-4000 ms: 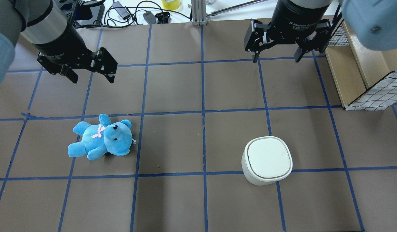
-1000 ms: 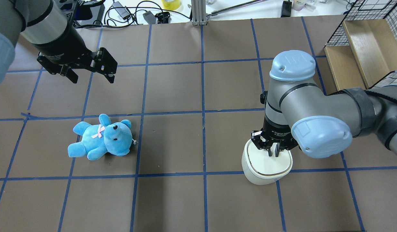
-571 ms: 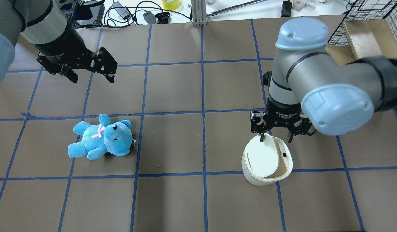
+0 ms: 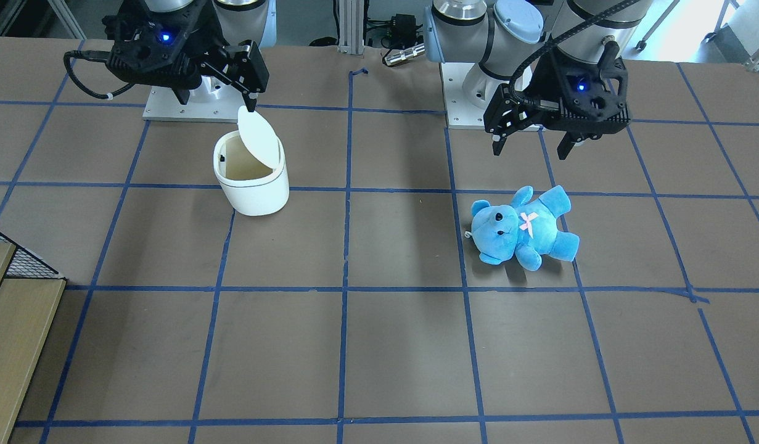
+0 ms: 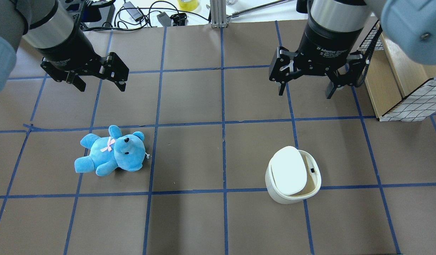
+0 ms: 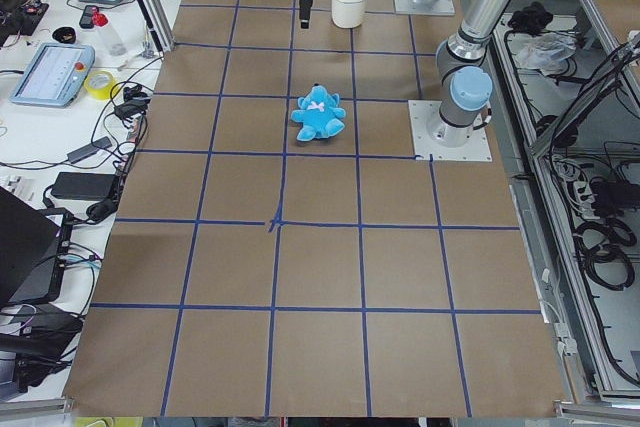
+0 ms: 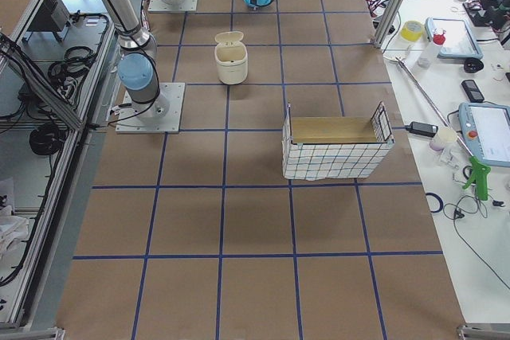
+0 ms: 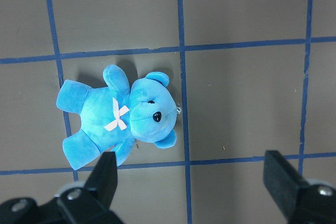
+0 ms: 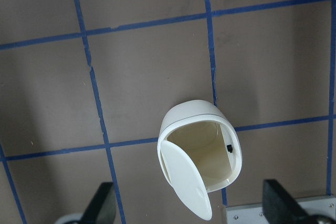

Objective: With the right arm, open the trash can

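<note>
The right arm (image 5: 334,12) is silver-grey with pale-blue caps, its black hand (image 5: 305,95) bearing white lettering, seemingly "Adaptive".

White lettering on the black collar (image 5: 326,49) above the right gripper (image 5: 305,94), at about one o'clock in the overhead view, reads "2F Adaptive Gripper" (the last letters curve away and are less sure). The left gripper (image 5: 101,88), at about ten o'clock in that view, carries a like line on its black body (image 5: 67,58), of which only "Gripper" can be faintly made out. The tablet (image 6: 60,75) on the side bench, at nine o'clock in the left end view, has a screen too small to read.
</note>
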### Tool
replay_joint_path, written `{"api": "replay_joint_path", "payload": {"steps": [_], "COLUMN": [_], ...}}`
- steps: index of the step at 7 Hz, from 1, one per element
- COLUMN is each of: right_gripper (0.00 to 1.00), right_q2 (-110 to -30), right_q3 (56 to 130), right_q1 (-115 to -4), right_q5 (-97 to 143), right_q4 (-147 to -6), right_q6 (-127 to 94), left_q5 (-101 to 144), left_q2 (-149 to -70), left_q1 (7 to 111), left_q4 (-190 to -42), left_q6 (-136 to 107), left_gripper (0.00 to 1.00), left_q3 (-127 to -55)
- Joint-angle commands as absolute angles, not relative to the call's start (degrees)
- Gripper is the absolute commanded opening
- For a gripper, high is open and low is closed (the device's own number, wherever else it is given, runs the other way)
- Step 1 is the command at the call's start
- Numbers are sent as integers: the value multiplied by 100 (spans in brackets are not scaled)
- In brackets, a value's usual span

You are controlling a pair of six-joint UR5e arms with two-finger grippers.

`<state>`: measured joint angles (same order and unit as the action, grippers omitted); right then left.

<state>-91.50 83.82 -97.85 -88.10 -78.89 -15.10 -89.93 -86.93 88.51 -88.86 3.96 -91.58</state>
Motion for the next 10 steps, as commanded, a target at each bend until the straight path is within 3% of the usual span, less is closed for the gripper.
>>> {"api": "replay_joint_path", "payload": {"steps": [1, 10], "right_gripper": [100, 100], "right_q2": [-9132, -9132], "right_q3": [8332, 8350], "right_q1": [-9791, -9791], "right_q5": [-8912, -8895], "right_q4": [-8051, -8165], "right_q6": [-1512, -1503], "left_q5": [-8991, -8991], "left_q2": [-8692, -8692], "left_q1": [8851, 8851], "left_q4": [-8886, -8886], "left_q6": [396, 396], "left_gripper": [100, 100], "left_q3": [-9158, -9158]}}
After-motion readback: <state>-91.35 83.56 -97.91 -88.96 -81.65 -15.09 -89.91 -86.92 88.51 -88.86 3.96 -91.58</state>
